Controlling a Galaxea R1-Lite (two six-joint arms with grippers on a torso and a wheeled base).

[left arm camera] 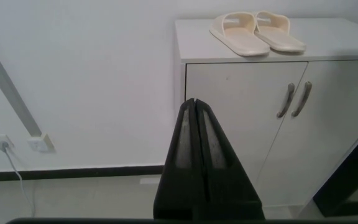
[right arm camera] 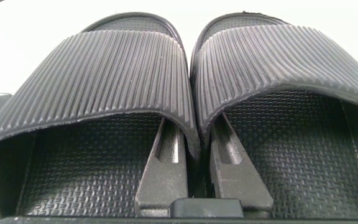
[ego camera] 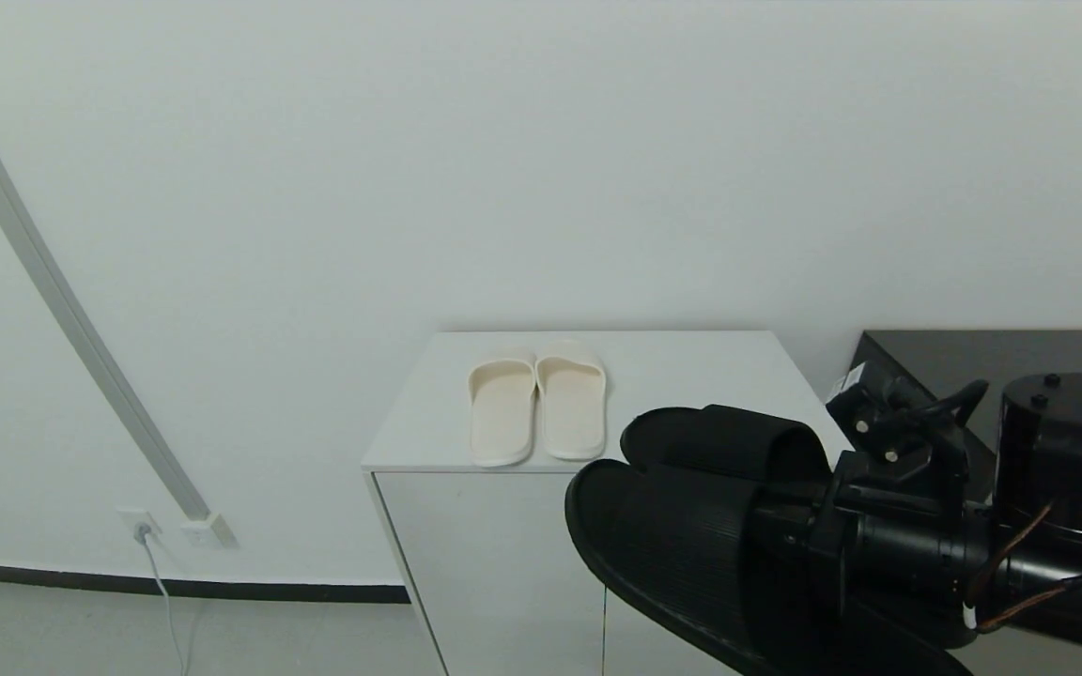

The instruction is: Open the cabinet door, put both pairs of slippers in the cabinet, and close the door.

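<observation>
Handles point(left arm camera: 284, 101) on closed cabinet doors point(left arm camera: 241, 130)

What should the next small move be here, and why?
Probably the left gripper, shut and empty, should open and head for a cabinet door handle. Both cabinet doors are closed, and the right gripper is occupied, shut on the black slippers. The cream slippers lie on the cabinet top.
</observation>
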